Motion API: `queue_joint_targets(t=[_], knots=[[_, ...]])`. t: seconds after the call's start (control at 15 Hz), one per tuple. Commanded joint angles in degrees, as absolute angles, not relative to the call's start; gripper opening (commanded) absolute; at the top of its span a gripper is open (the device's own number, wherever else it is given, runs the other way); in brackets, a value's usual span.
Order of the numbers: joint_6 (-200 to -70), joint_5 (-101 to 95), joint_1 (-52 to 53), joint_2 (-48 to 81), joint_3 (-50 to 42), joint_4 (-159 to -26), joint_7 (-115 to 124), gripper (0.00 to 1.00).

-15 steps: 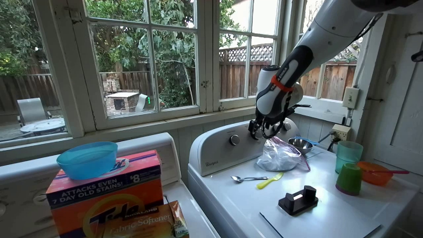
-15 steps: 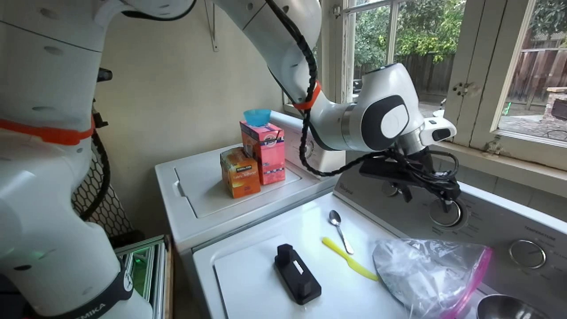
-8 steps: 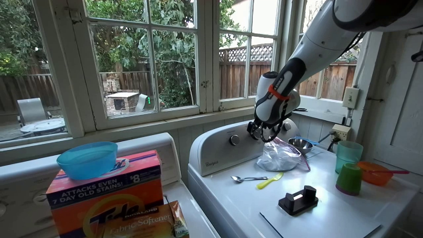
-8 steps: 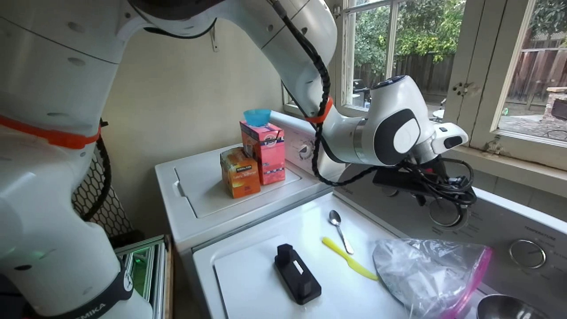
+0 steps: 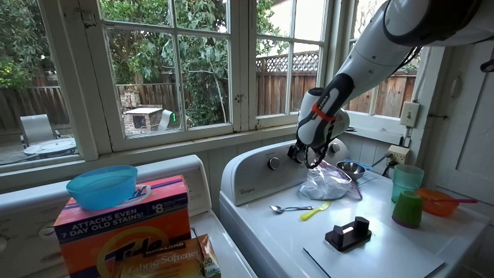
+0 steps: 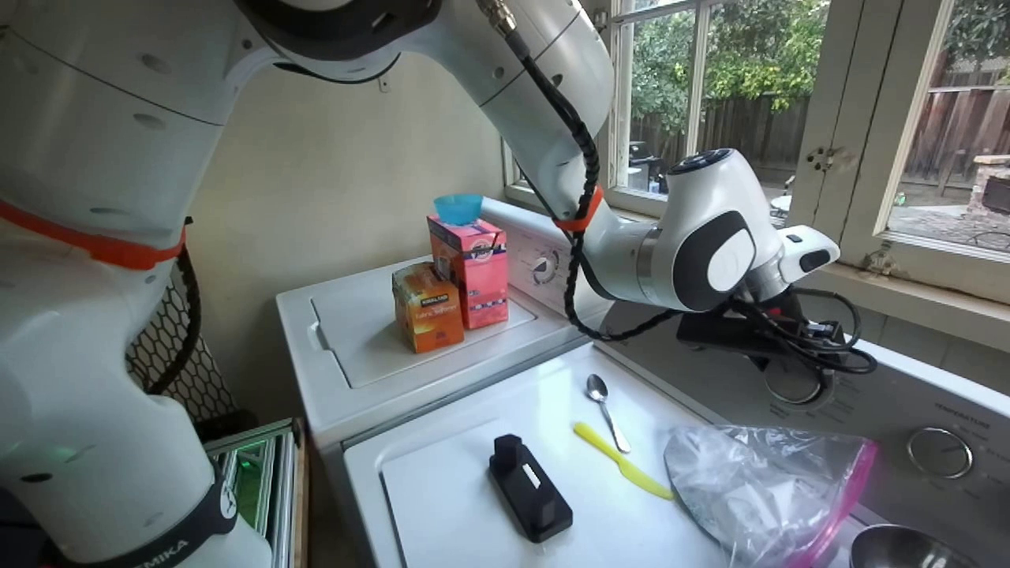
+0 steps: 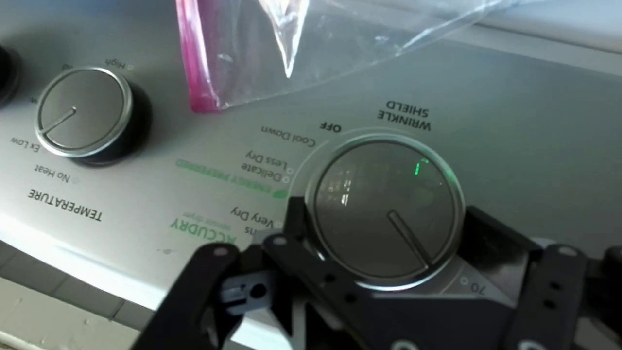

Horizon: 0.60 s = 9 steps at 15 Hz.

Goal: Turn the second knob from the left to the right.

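a gripper (image 5: 295, 152) partly hides the second knob from the left (image 5: 300, 158). a plastic bag (image 5: 328, 184) lies at the knob's four o'clock, atop the white appliance (image 5: 274, 233).
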<state>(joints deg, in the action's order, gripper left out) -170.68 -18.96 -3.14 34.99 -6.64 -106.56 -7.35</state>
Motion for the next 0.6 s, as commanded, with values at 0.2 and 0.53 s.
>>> queue_joint_targets(t=[0.2, 0.53], knots=[[-168.13, -13.51, -10.00, 36.12, 0.80, -105.18, -15.15, 0.53], [-160.86, -3.41, -18.01, 36.47, 9.88, -102.74, -21.46, 0.53]])
